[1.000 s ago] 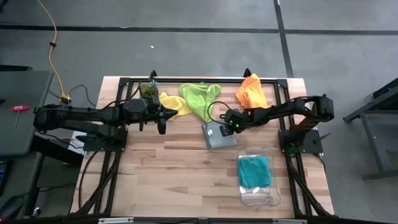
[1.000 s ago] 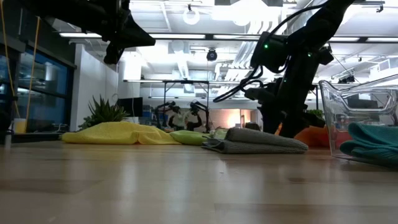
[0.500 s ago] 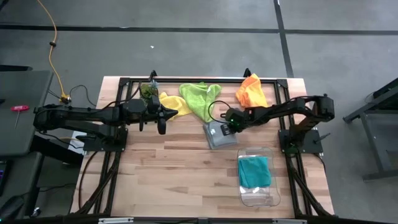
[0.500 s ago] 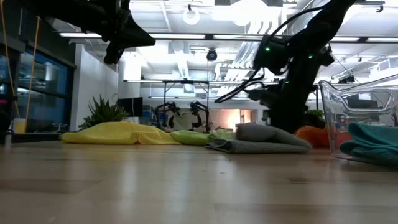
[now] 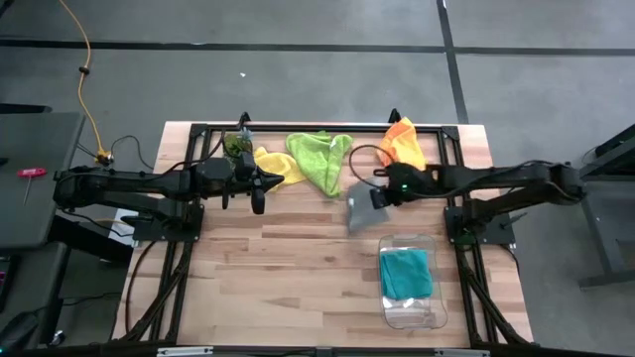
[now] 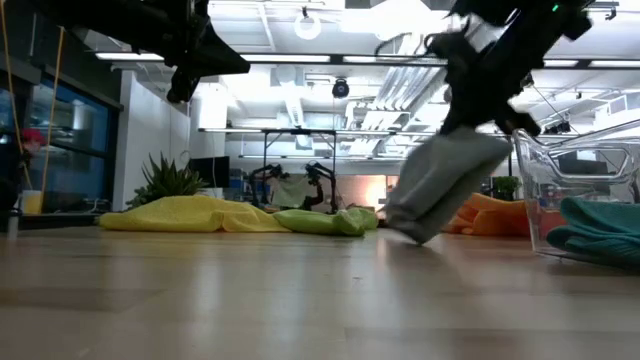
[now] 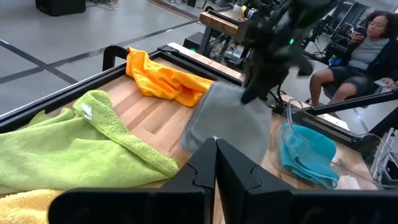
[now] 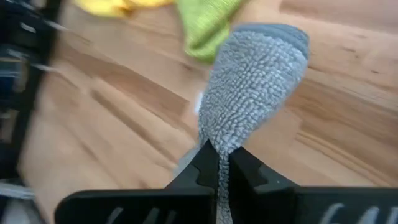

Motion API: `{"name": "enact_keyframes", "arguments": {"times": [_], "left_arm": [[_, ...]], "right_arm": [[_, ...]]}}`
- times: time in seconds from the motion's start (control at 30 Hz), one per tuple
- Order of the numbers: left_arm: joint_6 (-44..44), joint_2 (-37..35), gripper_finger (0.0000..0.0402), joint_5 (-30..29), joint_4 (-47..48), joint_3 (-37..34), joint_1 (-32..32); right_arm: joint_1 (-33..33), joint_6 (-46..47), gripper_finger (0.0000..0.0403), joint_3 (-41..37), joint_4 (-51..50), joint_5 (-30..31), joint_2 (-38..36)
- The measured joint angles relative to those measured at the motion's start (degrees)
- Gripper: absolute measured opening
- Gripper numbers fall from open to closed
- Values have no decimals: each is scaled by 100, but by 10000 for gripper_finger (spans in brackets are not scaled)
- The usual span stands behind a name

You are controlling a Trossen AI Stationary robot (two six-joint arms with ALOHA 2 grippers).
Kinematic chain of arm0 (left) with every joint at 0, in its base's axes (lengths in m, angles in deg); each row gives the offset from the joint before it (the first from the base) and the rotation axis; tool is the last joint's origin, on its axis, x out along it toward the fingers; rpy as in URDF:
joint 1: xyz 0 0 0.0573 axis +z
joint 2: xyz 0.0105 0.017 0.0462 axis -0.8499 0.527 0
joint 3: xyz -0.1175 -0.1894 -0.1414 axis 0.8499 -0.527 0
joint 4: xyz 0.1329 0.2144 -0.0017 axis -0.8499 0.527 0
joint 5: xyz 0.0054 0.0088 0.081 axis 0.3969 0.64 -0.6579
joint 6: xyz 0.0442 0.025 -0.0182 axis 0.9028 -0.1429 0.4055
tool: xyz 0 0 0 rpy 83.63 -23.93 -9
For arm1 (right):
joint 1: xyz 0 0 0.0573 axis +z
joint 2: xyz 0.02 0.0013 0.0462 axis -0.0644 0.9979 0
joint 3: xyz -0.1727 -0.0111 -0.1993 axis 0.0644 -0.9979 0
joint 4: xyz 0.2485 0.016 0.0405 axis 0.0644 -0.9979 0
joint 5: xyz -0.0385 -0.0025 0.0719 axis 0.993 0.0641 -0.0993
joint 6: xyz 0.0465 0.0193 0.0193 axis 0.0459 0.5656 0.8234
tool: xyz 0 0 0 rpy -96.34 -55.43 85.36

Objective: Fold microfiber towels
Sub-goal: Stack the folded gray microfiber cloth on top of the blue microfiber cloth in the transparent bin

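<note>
Wooden bench [image 5: 298, 268], lab behind. Right jaws [image 5: 380, 195] clamped on the folded grey towel [image 5: 361, 208], hanging just above mid-bench. Carry level into the clear bin [image 5: 437, 297] onto the teal towel [image 5: 406, 272]; fold probably loosening, so go slow. Left jaws [image 5: 258, 201] closed, empty.

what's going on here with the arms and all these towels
The right gripper is shut on the folded grey towel and holds it up off the table, its low end hanging near the wood. The left gripper is shut and empty, hovering near the yellow towel. The green towel and orange towel lie unfolded along the far edge. The teal towel sits in the clear bin.
</note>
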State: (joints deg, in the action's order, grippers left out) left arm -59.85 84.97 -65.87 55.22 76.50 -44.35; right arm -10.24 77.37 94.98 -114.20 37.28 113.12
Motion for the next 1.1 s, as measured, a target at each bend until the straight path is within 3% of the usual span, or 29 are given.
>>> {"name": "enact_keyframes", "arguments": {"times": [0.23,0.47,0.63,1.0,1.1], "left_arm": [[140,1,0,-4,-17,0,0],[138,2,0,-4,-22,0,0],[137,0,0,-6,-27,0,0],[135,0,0,-8,-181,0,0],[134,0,0,-12,-295,0,0]], "right_arm": [[317,-77,0,807,-796,102,-740],[1270,127,0,2549,-3357,101,-839],[2308,1210,0,3057,-4193,333,-839],[4836,4068,0,2982,-4340,398,-520],[5412,4806,0,2979,-4507,695,-214]]}}
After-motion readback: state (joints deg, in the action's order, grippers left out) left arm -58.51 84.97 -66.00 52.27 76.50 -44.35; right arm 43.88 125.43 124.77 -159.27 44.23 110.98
